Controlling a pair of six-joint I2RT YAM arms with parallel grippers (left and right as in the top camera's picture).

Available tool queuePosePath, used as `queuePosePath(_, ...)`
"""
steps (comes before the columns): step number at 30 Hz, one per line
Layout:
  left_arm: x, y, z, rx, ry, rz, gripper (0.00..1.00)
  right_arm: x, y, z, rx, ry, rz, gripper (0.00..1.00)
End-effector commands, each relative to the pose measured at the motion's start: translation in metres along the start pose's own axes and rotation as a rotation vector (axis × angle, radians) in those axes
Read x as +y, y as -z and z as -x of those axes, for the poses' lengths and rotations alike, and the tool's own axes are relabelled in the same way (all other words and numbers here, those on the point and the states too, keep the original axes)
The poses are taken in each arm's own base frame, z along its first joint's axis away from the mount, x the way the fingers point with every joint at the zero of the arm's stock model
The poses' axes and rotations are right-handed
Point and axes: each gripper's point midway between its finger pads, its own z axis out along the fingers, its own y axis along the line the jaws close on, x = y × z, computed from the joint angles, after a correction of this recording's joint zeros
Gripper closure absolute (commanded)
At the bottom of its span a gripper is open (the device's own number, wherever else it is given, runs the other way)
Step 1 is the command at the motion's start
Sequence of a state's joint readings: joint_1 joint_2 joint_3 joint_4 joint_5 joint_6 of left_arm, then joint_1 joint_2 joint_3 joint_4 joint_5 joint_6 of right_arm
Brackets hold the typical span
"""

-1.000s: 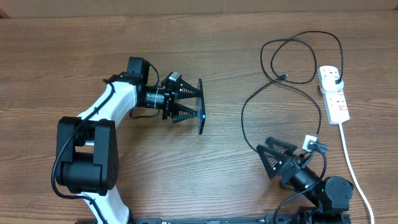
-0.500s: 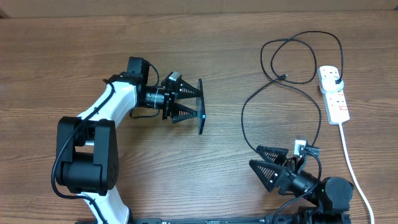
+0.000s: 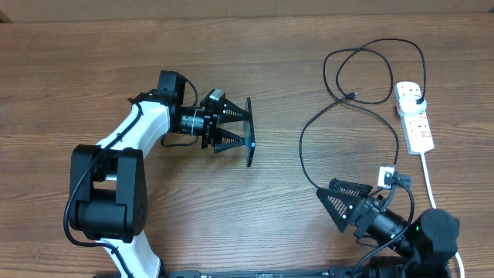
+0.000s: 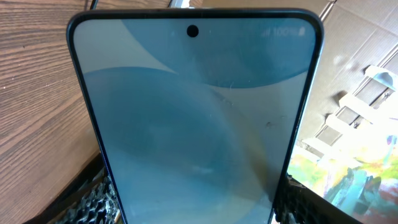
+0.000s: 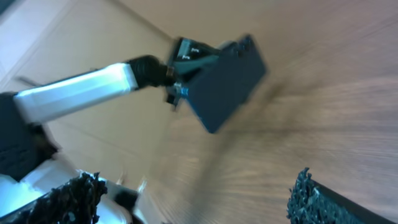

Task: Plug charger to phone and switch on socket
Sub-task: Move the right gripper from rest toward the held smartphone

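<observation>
My left gripper (image 3: 235, 128) is shut on the phone (image 3: 248, 131), holding it on edge above the table's middle left. In the left wrist view the phone (image 4: 199, 124) fills the frame with its pale blue screen, clamped between both fingers (image 4: 93, 199). The charger (image 3: 363, 108), a thin black cable, loops at the back right; its connector tip (image 3: 353, 96) lies free and its black plug (image 3: 417, 99) sits in the white socket (image 3: 415, 120). My right gripper (image 3: 333, 202) hangs open and empty near the front right. The blurred right wrist view shows the phone's dark back (image 5: 227, 84) ahead of the gripper (image 5: 193, 199).
The socket's thick white cord (image 3: 432, 189) runs down the right side past my right arm. The white left arm (image 3: 139, 127) reaches in from the front left. Brown cardboard borders the table's far edge (image 3: 247, 6).
My right arm has shifted near the front edge, first toward me and left, then back a little to the right, its gripper still open. The left arm and phone have not moved.
</observation>
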State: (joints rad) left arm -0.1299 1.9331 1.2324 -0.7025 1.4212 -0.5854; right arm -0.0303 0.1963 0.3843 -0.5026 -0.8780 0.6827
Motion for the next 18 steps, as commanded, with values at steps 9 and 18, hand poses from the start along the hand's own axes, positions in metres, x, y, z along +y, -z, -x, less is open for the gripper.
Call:
queuePosePath(9, -0.012, 0.003, 0.001, 0.015, -0.025, -0.04, 0.34, 0.002, 0.015, 0.052, -0.009, 0.101, -0.321, 0.01)
queuePosePath(18, -0.012, 0.003, 0.001, 0.013, -0.025, -0.036, 0.34, -0.001, -0.004, 0.046, 0.059, 0.114, -0.352, 0.01)
